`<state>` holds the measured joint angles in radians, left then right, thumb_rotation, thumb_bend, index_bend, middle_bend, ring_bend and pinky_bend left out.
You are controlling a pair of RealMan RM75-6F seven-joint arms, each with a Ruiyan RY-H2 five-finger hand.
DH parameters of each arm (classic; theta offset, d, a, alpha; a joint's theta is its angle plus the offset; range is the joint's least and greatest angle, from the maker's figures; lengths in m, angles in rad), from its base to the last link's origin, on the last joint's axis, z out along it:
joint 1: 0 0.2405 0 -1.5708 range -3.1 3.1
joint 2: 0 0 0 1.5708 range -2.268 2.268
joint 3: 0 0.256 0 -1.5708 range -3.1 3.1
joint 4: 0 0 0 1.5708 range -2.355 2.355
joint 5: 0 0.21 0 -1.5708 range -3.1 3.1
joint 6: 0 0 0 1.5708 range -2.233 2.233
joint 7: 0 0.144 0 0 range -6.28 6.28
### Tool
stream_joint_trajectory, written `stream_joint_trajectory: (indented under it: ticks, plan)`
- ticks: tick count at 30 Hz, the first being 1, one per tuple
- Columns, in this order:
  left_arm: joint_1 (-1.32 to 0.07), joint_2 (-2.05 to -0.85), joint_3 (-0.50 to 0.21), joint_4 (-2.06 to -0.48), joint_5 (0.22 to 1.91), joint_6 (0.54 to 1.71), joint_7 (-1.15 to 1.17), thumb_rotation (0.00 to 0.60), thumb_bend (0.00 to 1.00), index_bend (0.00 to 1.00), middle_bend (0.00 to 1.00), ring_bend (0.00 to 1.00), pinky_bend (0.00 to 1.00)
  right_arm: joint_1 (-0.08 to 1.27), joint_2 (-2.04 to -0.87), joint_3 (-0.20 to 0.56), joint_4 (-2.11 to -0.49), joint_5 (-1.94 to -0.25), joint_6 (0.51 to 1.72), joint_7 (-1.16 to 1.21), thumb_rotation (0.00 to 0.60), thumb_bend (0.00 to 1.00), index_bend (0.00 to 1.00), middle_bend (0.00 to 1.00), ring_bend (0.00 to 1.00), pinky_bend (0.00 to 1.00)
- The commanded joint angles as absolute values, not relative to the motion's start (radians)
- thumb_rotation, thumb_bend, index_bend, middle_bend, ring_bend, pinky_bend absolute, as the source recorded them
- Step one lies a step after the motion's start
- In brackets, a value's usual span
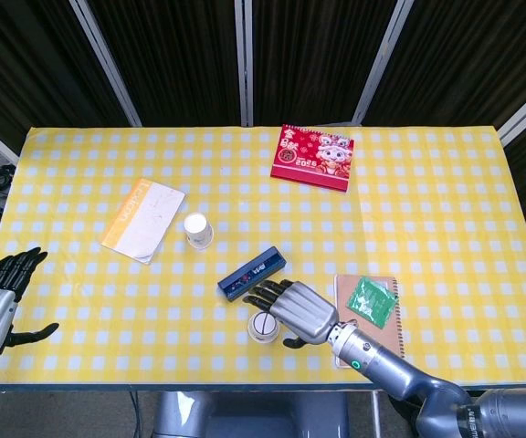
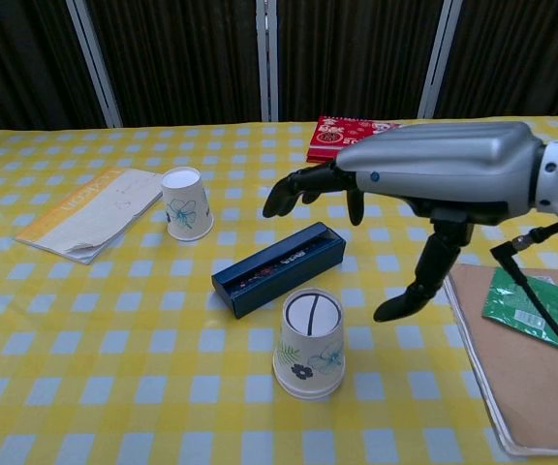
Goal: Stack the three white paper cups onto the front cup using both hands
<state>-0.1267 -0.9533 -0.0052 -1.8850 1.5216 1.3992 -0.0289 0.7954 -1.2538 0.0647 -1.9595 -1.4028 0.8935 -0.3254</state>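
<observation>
A stack of upside-down white paper cups (image 2: 309, 343) with flower prints stands near the table's front edge, also seen in the head view (image 1: 263, 327). My right hand (image 2: 395, 189) hovers just right of and above the stack, fingers spread, holding nothing; the head view shows this right hand (image 1: 298, 312) beside the stack. Another upside-down white cup (image 2: 185, 202) stands alone to the back left, also in the head view (image 1: 197, 230). My left hand (image 1: 0, 301) hangs open at the table's front left corner, far from the cups.
A dark blue box (image 2: 279, 268) lies just behind the stack. A yellow-edged booklet (image 2: 90, 211) lies left of the lone cup. A red desk calendar sits at the back. A brown notebook (image 2: 526, 373) with a green packet (image 2: 536, 312) lies right.
</observation>
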Motion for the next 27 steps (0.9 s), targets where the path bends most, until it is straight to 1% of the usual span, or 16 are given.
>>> stream_joint_trajectory:
  ticks: [1,3,4,5,7,9,12,13,17,20,22,27]
  plan:
    - [-0.129,-0.959,-0.010,-1.877,1.517,1.399,-0.029,0.600,0.00,0.00,0.00,0.00,0.00,0.750,-1.183,0.034,-1.929,-1.548,0.985,-0.296,0.600,0.00,0.17,0.15,0.14,0.31]
    - [-0.132,-0.968,-0.015,-1.867,1.513,1.401,-0.027,0.600,0.00,0.00,0.00,0.00,0.00,0.713,-1.152,0.007,-1.845,-1.700,1.097,-0.260,0.600,0.00,0.17,0.16,0.14,0.26]
    - [-0.133,-0.972,-0.018,-1.864,1.511,1.402,-0.026,0.600,0.00,0.00,0.00,0.00,0.00,0.702,-1.146,-0.001,-1.813,-1.742,1.134,-0.243,0.600,0.00,0.17,0.15,0.14,0.24]
    - [-0.136,-0.980,-0.023,-1.856,1.506,1.401,-0.023,0.600,0.00,0.00,0.00,0.00,0.00,0.683,-1.135,-0.010,-1.759,-1.795,1.196,-0.224,0.600,0.00,0.17,0.15,0.13,0.21]
    - [-0.145,-0.997,-0.033,-1.843,1.500,1.398,-0.022,0.600,0.00,0.00,0.00,0.00,0.00,0.643,-1.119,-0.024,-1.673,-1.850,1.296,-0.184,0.600,0.00,0.16,0.13,0.11,0.17]
    - [-0.156,-1.013,-0.044,-1.829,1.497,1.393,-0.020,0.600,0.00,0.00,0.00,0.00,0.00,0.607,-1.109,-0.034,-1.617,-1.858,1.360,-0.141,0.600,0.00,0.14,0.09,0.06,0.10]
    - [-0.189,-1.041,-0.069,-1.808,1.483,1.365,-0.009,0.600,0.00,0.00,0.00,0.00,0.00,0.541,-1.096,-0.047,-1.549,-1.823,1.438,-0.076,0.600,0.00,0.08,0.02,0.00,0.01]
    - [-0.212,-1.050,-0.085,-1.805,1.467,1.341,0.005,0.600,0.00,0.00,0.00,0.00,0.00,0.509,-1.094,-0.049,-1.533,-1.795,1.463,-0.063,0.600,0.00,0.07,0.01,0.00,0.00]
    - [-0.292,-1.062,-0.133,-1.822,1.415,1.244,0.041,0.600,0.00,0.00,0.00,0.00,0.00,0.421,-1.096,-0.055,-1.542,-1.704,1.510,-0.058,0.600,0.00,0.02,0.00,0.00,0.00]
    - [-0.379,-1.084,-0.184,-1.820,1.369,1.158,0.098,0.600,0.00,0.00,0.00,0.00,0.00,0.353,-1.123,-0.056,-1.568,-1.638,1.552,-0.027,0.600,0.00,0.00,0.00,0.00,0.00]
    - [-0.456,-1.122,-0.221,-1.800,1.332,1.088,0.143,0.600,0.00,0.00,0.00,0.00,0.00,0.319,-1.143,-0.053,-1.585,-1.607,1.564,-0.028,0.600,0.00,0.00,0.00,0.00,0.00]
    - [-0.568,-1.187,-0.252,-1.741,1.313,0.987,0.214,0.600,0.00,0.00,0.00,0.00,0.00,0.287,-1.161,-0.049,-1.617,-1.570,1.564,-0.046,0.600,0.00,0.00,0.00,0.00,0.00]
